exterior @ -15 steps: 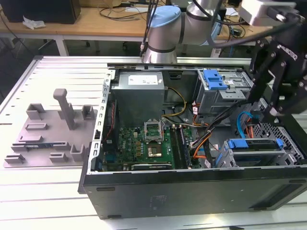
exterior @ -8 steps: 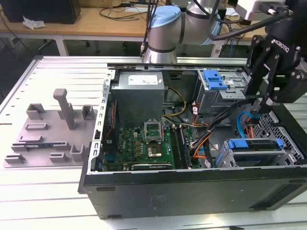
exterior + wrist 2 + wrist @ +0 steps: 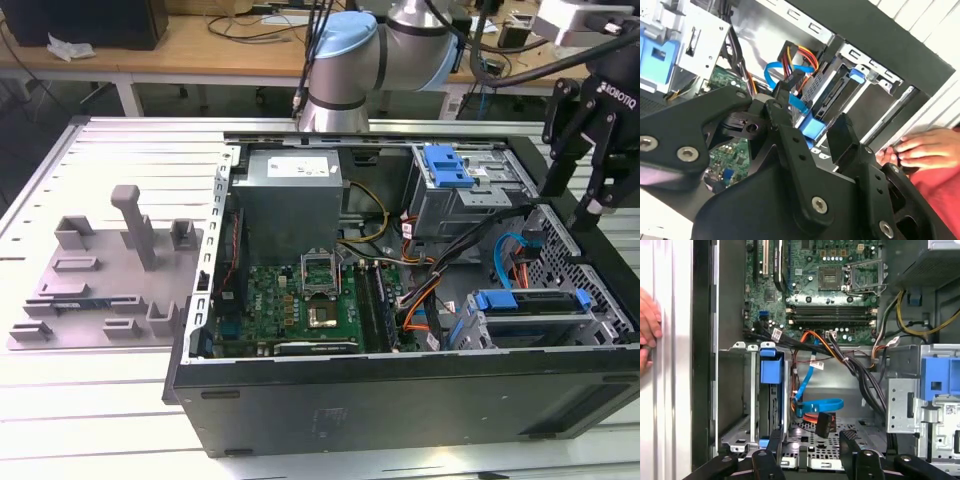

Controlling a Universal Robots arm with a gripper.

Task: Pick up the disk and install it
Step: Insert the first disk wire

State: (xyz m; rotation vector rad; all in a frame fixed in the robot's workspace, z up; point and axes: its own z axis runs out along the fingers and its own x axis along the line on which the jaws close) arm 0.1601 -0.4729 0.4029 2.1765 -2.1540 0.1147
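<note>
Black gripper (image 3: 570, 198), exterior view: we log it at two o'clock, above the far end of the open computer case (image 3: 400, 405), fingers spread wide with nothing between them. Disk (image 3: 530, 302) at four o'clock, sitting in the drive cage (image 3: 605, 335), well apart from the gripper. Its long axis runs nine-to-three, one end toward the motherboard (image 3: 290, 300). Grey fixture tray (image 3: 100, 280) at nine o'clock.

Second wrist view: gripper (image 3: 812, 122) wide, empty. We add a person's hand (image 3: 912, 150) beside the case wall and a red sleeve (image 3: 942, 175).

First wrist view: gripper (image 3: 811, 444) open near the cage. Disk (image 3: 771, 377) stands on edge, blue carrier tab facing us, long axis running from the fingers toward the motherboard. Hand (image 3: 647, 330) outside the case wall.
</note>
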